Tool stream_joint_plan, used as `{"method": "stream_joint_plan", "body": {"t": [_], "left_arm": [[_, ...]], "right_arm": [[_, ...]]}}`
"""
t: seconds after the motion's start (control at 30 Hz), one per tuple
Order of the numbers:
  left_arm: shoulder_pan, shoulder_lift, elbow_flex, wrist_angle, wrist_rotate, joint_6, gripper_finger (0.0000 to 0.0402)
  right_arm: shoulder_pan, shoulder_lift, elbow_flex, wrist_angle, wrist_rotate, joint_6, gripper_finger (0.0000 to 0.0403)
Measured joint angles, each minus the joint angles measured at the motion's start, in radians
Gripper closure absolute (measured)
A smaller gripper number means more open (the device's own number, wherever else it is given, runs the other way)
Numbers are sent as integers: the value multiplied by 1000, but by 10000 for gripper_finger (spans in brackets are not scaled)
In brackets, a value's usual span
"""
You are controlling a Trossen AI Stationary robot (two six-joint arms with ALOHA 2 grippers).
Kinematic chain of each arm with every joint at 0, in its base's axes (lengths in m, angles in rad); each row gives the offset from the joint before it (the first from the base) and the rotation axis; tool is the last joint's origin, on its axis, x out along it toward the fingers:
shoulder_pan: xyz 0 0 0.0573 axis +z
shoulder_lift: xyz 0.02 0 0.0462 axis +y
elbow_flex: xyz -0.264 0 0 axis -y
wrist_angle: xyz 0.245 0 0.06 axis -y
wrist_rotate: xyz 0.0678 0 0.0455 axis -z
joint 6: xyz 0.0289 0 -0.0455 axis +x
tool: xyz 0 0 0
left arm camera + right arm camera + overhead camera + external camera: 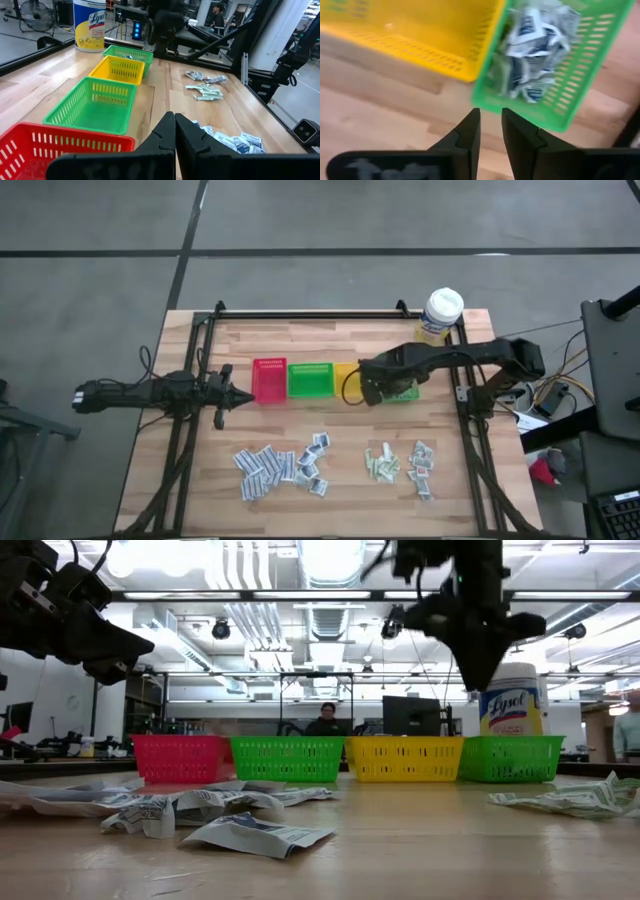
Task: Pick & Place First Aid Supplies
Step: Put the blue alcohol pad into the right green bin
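The right arm hid much of the far green bin [405, 392] in the frame's centre-right, its right gripper [490, 131] narrowly parted and empty above sachets [535, 45] inside, more sachets [282, 464] lay on the desk [340, 510], and the left gripper [175, 137] hovered closed by the red bin [269, 380].

High view looks straight down on the whole worktop [330, 480]. Low view sits at worktop level, facing the row of bins [345, 758] and room behind. Left wrist view looks along that row from the red end; right wrist view is close above the yellow bin [415, 35] and green bin [580, 75].
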State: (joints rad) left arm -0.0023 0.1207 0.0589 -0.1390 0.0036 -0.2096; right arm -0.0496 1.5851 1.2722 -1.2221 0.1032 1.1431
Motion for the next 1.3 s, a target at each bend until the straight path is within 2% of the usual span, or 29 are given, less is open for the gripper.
{"method": "stream_joint_plan", "body": {"t": [0.27,0.53,0.87,1.3], "left_arm": [[0,0,0,0,0,0,401],[0,0,0,0,0,0,401],[0,0,0,0,0,0,401],[0,0,0,0,0,0,401]], "right_arm": [[136,1,76,48,1,-15,343],[244,1,57,292,1,-83,339],[294,3,29,586,4,-384,337],[294,7,27,757,0,-888,340]]}}
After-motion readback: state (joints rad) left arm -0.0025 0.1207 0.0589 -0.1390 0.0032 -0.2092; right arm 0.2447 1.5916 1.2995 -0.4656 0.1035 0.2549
